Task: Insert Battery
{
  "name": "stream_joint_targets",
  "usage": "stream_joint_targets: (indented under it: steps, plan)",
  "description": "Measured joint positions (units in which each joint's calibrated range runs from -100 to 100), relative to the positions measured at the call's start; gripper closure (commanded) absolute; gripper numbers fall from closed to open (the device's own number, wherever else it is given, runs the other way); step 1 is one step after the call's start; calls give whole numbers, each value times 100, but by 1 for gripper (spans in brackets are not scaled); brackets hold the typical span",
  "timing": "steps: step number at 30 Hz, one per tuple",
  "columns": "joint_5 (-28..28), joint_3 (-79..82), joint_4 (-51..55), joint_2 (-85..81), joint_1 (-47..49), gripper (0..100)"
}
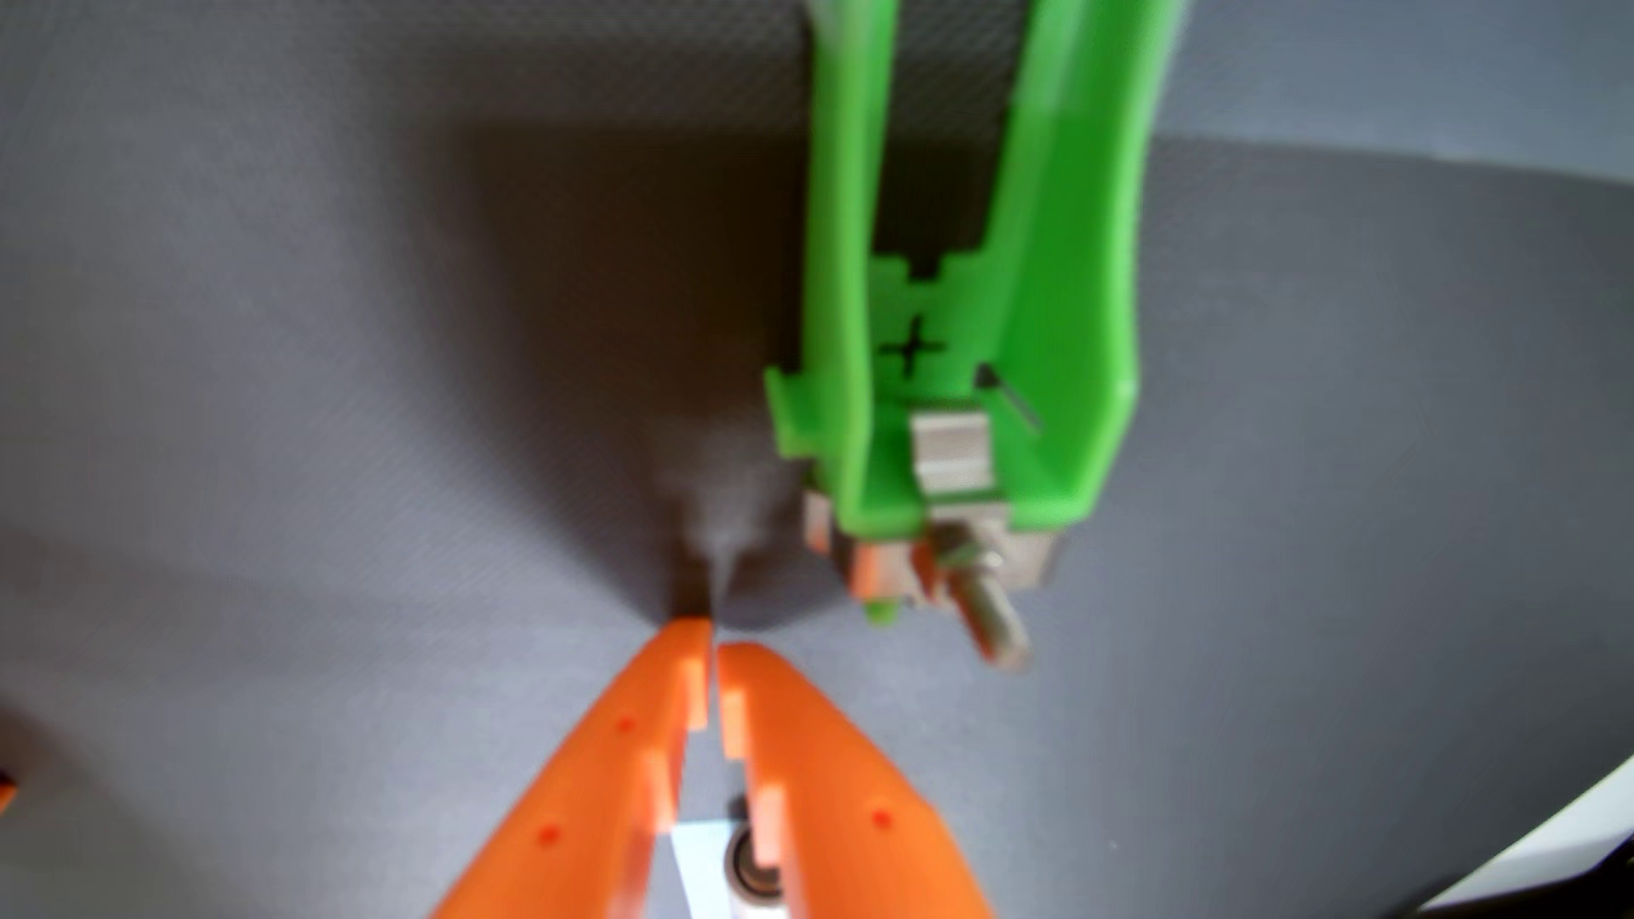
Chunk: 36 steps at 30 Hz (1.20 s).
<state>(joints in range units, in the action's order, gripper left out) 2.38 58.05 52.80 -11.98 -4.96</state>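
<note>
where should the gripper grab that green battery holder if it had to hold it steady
Probably across the two long side walls of the green battery holder, from above. They run roughly parallel with an open channel between, giving flat faces. Avoid the near end: a metal contact and screw protrude. The gripper is nearly shut.

green battery holder (1043, 292) cut off at top edge, whole view blurred

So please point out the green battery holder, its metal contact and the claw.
green battery holder (1074, 265), wrist view, on its right wall.
metal contact (950, 451), wrist view, on the plate's face.
claw (714, 638), wrist view, between the orange tips.
</note>
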Motion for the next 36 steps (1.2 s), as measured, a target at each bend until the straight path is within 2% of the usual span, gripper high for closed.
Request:
stream_joint_targets:
  steps: [36]
  plan:
    - [-31, -163, 33, 0, 74, 99]
